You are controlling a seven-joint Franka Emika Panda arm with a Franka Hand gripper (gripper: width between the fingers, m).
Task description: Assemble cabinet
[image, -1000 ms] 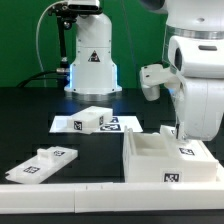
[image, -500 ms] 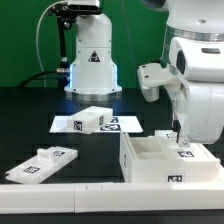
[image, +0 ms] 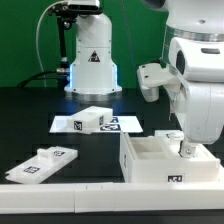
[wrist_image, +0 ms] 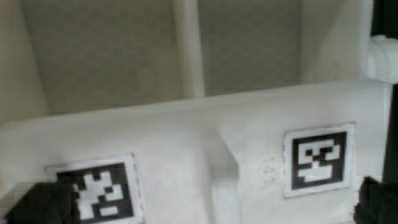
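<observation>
The white cabinet box body (image: 165, 158) lies open side up at the exterior view's right front, with tags on its front and on the lid over its right part. My gripper (image: 183, 148) is down at that lid. In the wrist view the tagged lid of the box (wrist_image: 214, 140) fills the frame's lower half and passes between my dark fingertips (wrist_image: 25, 206), which stand wide apart at the frame's corners, so the gripper (wrist_image: 199, 205) is open. One thick white block lies on the marker board (image: 130, 124). A panel piece (image: 45, 162) lies at the left front.
A long plain white rail (image: 60, 188) runs along the table's front edge. The robot base (image: 92, 60) stands at the back centre with cables beside it. The arm's large white body (image: 200, 70) towers over the box at the right.
The gripper has opened at the box's lid. The box body has shifted a little toward the exterior view's front. The block and the panel piece have not moved.
</observation>
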